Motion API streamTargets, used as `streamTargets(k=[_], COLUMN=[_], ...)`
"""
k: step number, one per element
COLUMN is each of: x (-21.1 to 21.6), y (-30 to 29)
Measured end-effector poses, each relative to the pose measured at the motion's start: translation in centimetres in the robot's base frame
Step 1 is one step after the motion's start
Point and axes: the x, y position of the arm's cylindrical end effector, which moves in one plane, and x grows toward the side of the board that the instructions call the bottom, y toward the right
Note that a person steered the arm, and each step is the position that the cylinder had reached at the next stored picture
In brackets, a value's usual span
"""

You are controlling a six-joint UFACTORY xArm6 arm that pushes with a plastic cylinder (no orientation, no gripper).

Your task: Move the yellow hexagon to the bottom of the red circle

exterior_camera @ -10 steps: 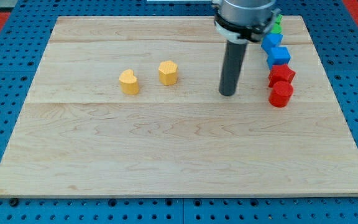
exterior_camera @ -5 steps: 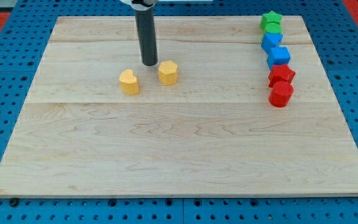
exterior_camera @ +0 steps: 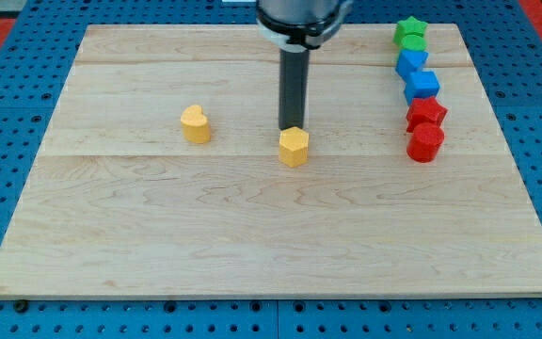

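**Operator:** Report the position of the rod and the task block.

**Inspector:** The arm carries a straight dark rod and no gripper, so there is nothing to open, close or grip. The tip (exterior_camera: 292, 128) stands at the upper edge of the yellow hexagon (exterior_camera: 294, 147), touching it or just short of it; the view does not settle which. The hexagon lies near the middle of the wooden board (exterior_camera: 252, 245).

**Operator:** State its relation to the target.

**Inspector:** The red circle (exterior_camera: 425, 143) sits well apart, toward the view's right, at about the same height in the view as the hexagon. The hexagon is beside it, not below it.

**Operator:** List the remaining blocks.

**Inspector:** A yellow heart (exterior_camera: 195, 123) lies to the view's left of the hexagon. On the right, a column runs upward from the red circle: a red block (exterior_camera: 426, 113) of unclear shape touching it, then two blue blocks (exterior_camera: 422, 85) (exterior_camera: 410, 62), then a green star (exterior_camera: 409, 34) at the view's top.
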Motion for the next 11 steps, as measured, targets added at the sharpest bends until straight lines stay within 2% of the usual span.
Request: streamTargets(k=[2,4,5,6,7,8,9,11], x=[7.6,9.0,9.4,11.7,15.9,16.9,14.1,12.9], y=[0.7,0.8,4.4,9.4,9.6,12.0,11.8,9.4])
